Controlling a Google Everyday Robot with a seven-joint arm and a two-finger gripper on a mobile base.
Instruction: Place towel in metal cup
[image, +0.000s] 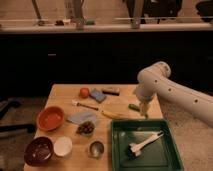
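Towel: pale blue-grey cloth, crumpled low on table, just beside orange bowl. Probably light, soft and limp; best pinched at a raised fold near the middle, not at a flat edge.
Metal cup: upright, near towel, toward front edge.
Gripper: pointing down over table's right side, well apart from towel; spread or pressed together, cannot tell.

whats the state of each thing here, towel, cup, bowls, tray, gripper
towel: lying crumpled on the table, not in the cup
metal cup: upright near the table's front edge, no towel in it
orange bowl: upright, looks empty
dark bowl: upright
tray: flat, holding a brush
brush: lying diagonally in the tray
gripper: pointing down over the table's right side, apart from the towel
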